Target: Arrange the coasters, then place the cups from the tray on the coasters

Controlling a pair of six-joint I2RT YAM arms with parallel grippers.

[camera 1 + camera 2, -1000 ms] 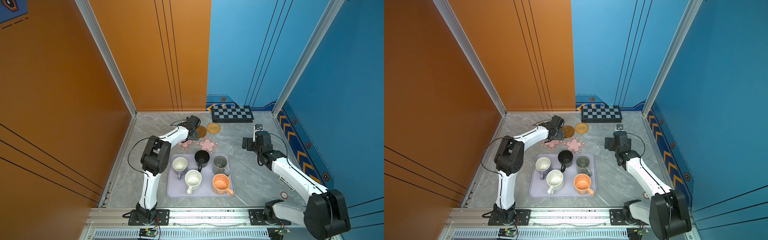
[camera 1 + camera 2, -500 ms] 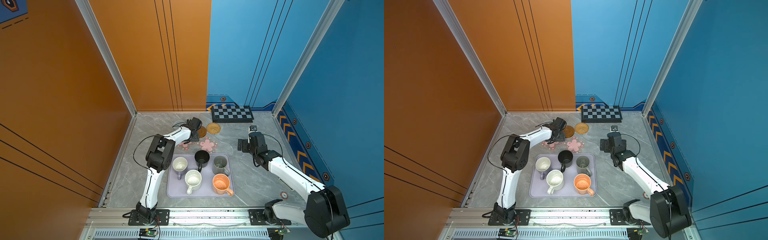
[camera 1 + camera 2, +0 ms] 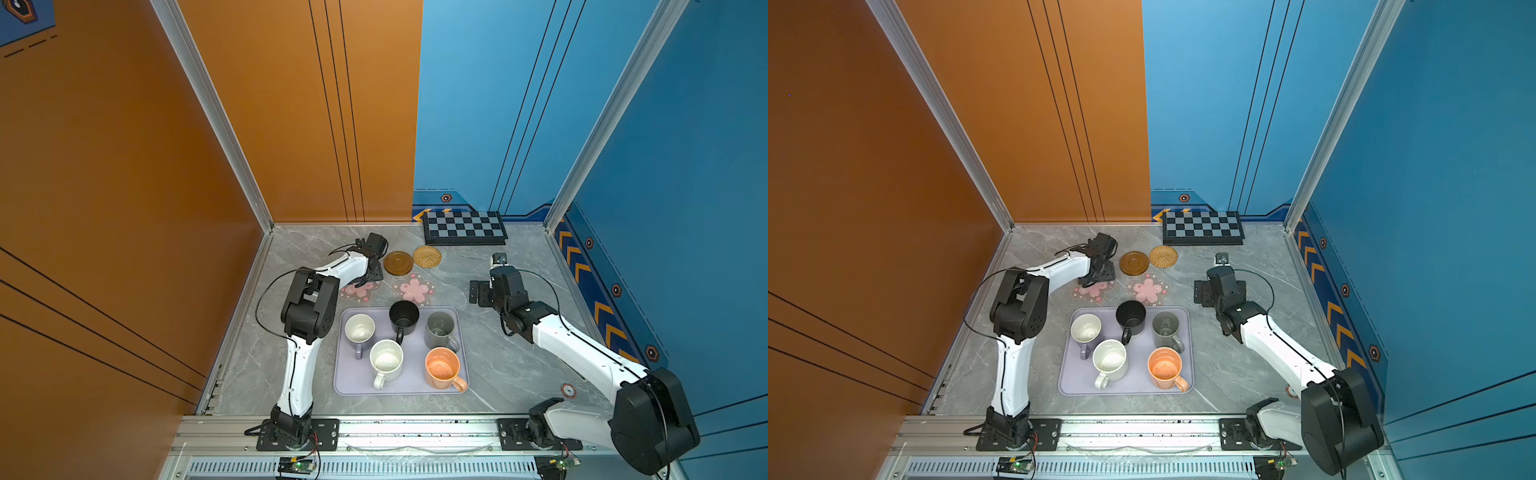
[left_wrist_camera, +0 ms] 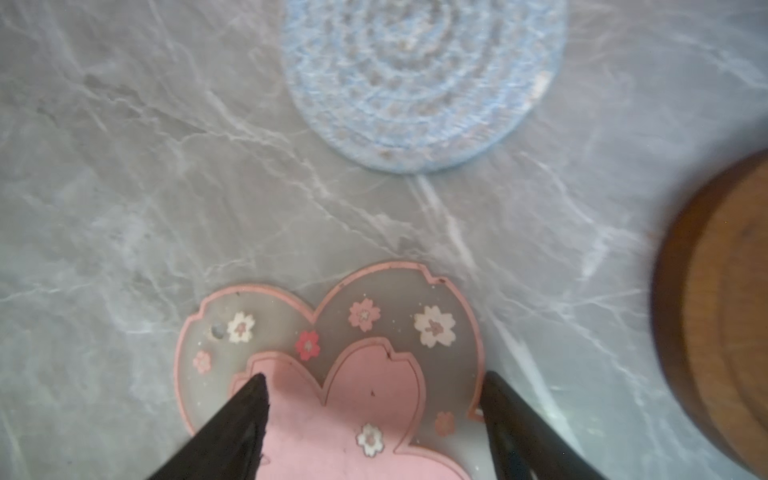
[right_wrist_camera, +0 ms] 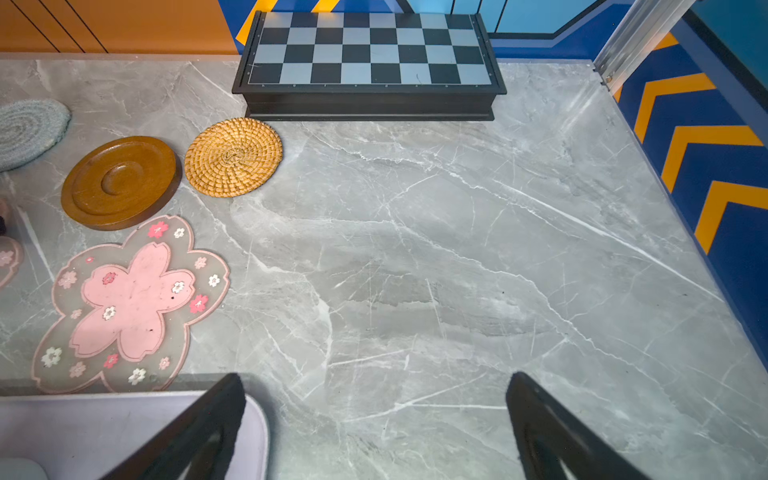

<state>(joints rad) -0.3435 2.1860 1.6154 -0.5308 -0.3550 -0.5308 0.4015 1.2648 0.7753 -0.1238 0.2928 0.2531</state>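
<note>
My left gripper is open, low over the left pink flower coaster; one finger is over its pink middle, the other at its edge. A second pink flower coaster, a brown wooden disc and a rattan coaster lie nearby. The grey-white spiral coaster shows only in the wrist views. On the lavender tray stand the lavender, white speckled, black, grey and orange cups. My right gripper is open over bare table, right of the tray.
A black-and-grey chequered board lies against the back wall. Orange wall on the left, blue wall with chevrons on the right. Bare marble table stretches between the coasters and the right wall.
My left gripper has settled over the left pink flower coaster and its jaws have narrowed a little. My right gripper has moved left, closer to the tray.
</note>
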